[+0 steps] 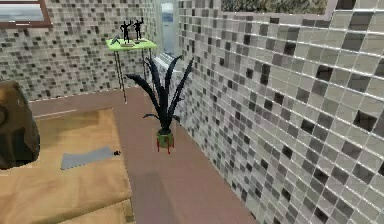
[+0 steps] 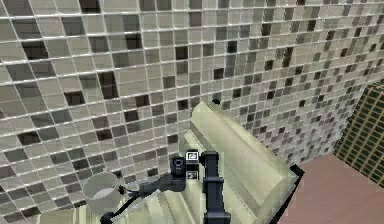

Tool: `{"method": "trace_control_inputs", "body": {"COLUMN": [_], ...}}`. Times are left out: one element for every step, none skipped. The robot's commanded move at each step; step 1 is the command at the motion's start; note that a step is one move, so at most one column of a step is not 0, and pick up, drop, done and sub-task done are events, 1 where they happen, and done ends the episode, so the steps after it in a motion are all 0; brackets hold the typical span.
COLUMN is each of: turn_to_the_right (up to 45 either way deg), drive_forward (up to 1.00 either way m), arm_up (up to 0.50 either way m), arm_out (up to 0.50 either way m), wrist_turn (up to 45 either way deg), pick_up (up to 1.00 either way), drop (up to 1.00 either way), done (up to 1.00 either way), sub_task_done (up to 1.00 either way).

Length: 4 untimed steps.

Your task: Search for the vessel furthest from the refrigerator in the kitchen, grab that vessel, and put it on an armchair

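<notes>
Tiles (image 2: 100, 80) in grey, cream and black cover the wall in the arm side view. Against this wall stands a pale padded chair (image 2: 245, 150), its long cushioned edge slanting down toward the view's right. The dark arm (image 2: 212, 195) rises from the bottom edge in front of the chair, and its thin fingers (image 2: 145, 184) reach toward the view's left. A small grey bowl (image 2: 100, 187) sits right at their far end, near the chair's lower left corner. Pale padding shows just below it, so I cannot tell whether the fingers have hold of the bowl, or how they are set. Reddish-brown floor (image 2: 335, 195) shows at the lower right.

In the forward view a potted plant (image 1: 162, 100) with long dark leaves stands on the floor beside the tiled wall. Behind it a small green side table (image 1: 131, 45) carries dark figurines (image 1: 131, 30). A pale wooden counter (image 1: 60, 185) fills the lower left, with a flat grey sheet (image 1: 88, 157) near its right edge and a dark brown rounded thing (image 1: 15, 125) at its left edge.
</notes>
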Motion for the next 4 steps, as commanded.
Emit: {"method": "trace_control_inputs", "body": {"turn_to_the_right": [0.0,0.0,0.0,0.0], "drive_forward": [0.00,0.00,0.00,0.00], "arm_up": [0.00,0.10,0.00,0.00], "arm_out": [0.00,0.00,-0.08,0.00], "wrist_turn": [0.0,0.0,0.0,0.0], "pick_up": [0.00,0.00,0.00,0.00], "drop": [1.00,0.00,0.00,0.00], "done": [0.00,0.00,0.00,1.00], "sub_task_done": [0.00,0.00,0.00,0.00]}}
